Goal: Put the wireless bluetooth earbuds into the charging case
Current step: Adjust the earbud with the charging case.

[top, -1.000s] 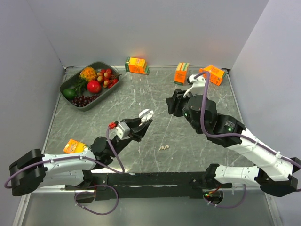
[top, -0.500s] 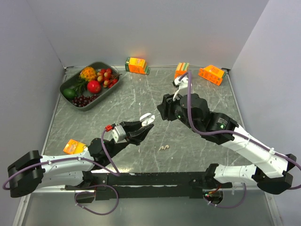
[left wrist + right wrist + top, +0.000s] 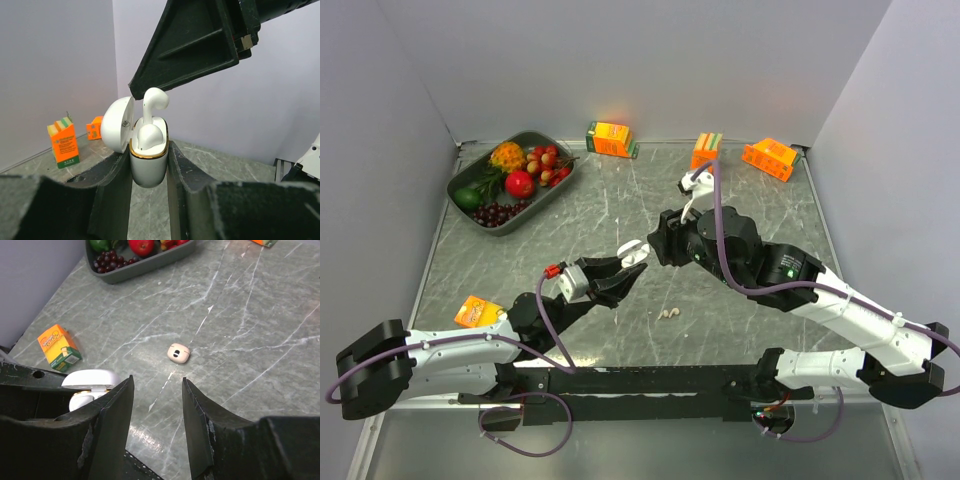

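Note:
My left gripper [image 3: 148, 152] is shut on the white, gold-rimmed charging case [image 3: 148, 167], held upright above the table with its lid [image 3: 117, 124] swung open. One of the wireless bluetooth earbuds [image 3: 149, 136] sits in the case. A second one [image 3: 154, 100] stands in it with its head sticking up. A finger [image 3: 190, 45] of my right gripper hangs just above that earbud. My right gripper [image 3: 157, 380] is open with nothing between its fingers, beside the case [image 3: 90, 382]. A stubby pale earbud [image 3: 178, 353] lies on the table [image 3: 669, 314]. From above, the case [image 3: 633, 249] sits between both grippers.
A grey tray [image 3: 457, 180] of fruit stands at the back left. Orange juice cartons [image 3: 478, 311] lie at the back [image 3: 610, 138], back right [image 3: 705, 152] [image 3: 769, 157] and near my left arm. Walls enclose the marbled table on three sides.
My right arm has swung left and toward the front until its fingers reach the case. My left gripper has shifted slightly nearer with the case still in it.

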`<state>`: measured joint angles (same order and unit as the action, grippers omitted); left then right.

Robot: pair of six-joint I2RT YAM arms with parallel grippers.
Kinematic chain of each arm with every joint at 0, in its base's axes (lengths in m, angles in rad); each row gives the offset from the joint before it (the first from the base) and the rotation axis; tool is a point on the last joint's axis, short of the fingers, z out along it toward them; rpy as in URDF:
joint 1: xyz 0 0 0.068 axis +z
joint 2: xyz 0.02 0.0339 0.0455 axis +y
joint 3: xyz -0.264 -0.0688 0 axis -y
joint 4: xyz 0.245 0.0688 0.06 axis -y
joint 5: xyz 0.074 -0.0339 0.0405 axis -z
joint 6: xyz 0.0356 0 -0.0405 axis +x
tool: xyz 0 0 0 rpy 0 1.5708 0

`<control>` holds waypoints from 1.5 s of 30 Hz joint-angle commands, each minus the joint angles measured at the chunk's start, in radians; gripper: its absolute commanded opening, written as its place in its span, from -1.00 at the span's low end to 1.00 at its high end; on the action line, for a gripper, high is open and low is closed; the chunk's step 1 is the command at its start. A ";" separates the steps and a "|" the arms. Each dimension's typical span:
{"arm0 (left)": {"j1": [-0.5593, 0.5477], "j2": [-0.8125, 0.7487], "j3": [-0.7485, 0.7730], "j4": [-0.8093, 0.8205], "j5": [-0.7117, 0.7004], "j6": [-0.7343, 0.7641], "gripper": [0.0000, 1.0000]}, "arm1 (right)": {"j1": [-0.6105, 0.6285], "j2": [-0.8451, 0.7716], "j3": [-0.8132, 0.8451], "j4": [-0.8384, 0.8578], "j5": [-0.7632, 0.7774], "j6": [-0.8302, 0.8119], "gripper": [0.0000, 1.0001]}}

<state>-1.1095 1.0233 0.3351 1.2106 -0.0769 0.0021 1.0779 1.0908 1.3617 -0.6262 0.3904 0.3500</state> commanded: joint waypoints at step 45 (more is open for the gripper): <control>0.002 -0.020 0.024 0.024 -0.087 -0.031 -0.97 | 0.042 -0.026 0.025 -0.056 0.050 0.033 0.05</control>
<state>-1.1095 1.0233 0.3351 1.1908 -0.1406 -0.0151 1.1122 1.0904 1.3621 -0.6735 0.4259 0.3744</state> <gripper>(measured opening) 0.330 0.516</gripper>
